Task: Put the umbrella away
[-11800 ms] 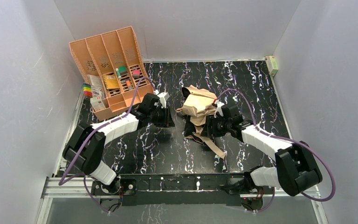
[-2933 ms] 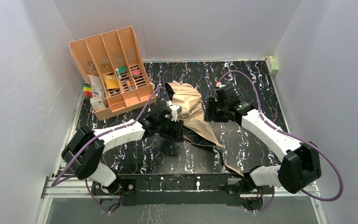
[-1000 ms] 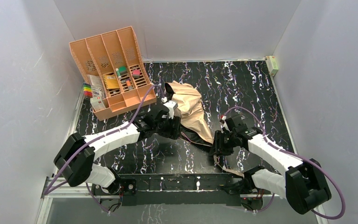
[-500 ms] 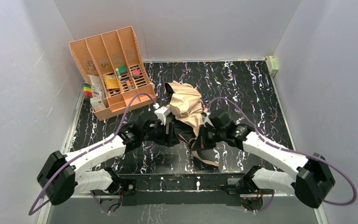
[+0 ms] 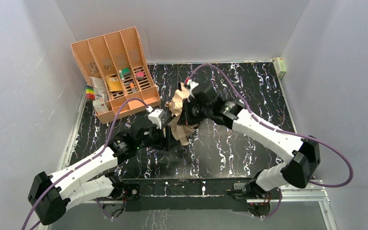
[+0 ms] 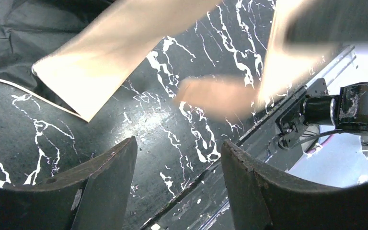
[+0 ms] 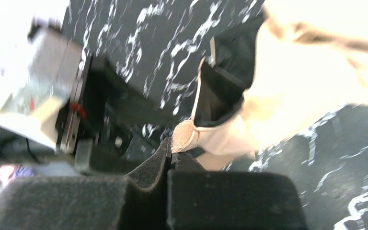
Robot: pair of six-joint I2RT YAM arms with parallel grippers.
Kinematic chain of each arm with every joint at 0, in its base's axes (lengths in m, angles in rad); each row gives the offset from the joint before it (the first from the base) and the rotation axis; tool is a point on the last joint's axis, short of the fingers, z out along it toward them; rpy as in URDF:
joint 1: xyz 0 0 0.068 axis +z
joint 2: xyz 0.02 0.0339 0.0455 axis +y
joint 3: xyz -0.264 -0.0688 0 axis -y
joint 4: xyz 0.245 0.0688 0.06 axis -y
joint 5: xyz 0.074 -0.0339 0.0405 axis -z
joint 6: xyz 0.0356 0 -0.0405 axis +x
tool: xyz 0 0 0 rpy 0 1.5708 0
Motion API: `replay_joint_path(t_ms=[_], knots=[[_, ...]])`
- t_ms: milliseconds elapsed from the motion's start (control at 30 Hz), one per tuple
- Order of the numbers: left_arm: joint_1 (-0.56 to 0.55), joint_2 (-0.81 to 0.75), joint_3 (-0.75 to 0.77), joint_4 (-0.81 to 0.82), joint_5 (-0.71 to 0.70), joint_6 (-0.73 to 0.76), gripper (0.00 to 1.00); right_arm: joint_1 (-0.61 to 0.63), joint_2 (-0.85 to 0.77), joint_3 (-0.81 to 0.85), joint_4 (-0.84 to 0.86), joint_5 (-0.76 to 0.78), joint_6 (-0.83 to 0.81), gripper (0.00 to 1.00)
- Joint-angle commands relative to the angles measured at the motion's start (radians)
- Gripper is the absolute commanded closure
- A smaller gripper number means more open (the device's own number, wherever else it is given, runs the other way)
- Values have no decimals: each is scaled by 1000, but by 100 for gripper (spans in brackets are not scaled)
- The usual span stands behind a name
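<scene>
I am pinching a fold of the umbrella [image 5: 181,127] in my right gripper [image 7: 170,152], jaws closed on its peach fabric, over the middle of the black, white-veined table [image 5: 249,81]. My left gripper [image 6: 178,155] is gaping, empty, just beside it. Pale grey walls [image 5: 211,24] are enclosing us, and the orange organizer [image 5: 112,57] is standing back left.

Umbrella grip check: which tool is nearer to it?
Right. The right tool is shut on the umbrella, pinching its fabric; the left tool stands open beside it, gripping nothing.
</scene>
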Motion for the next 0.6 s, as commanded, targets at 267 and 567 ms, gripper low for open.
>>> replay_joint_path(t_ms=[267, 567], knots=[[-1, 43, 58, -64, -176, 25, 35, -368, 309, 318, -32, -154, -333, 100], [81, 172, 145, -11, -153, 84, 30, -529, 585, 400, 145, -278, -333, 100]])
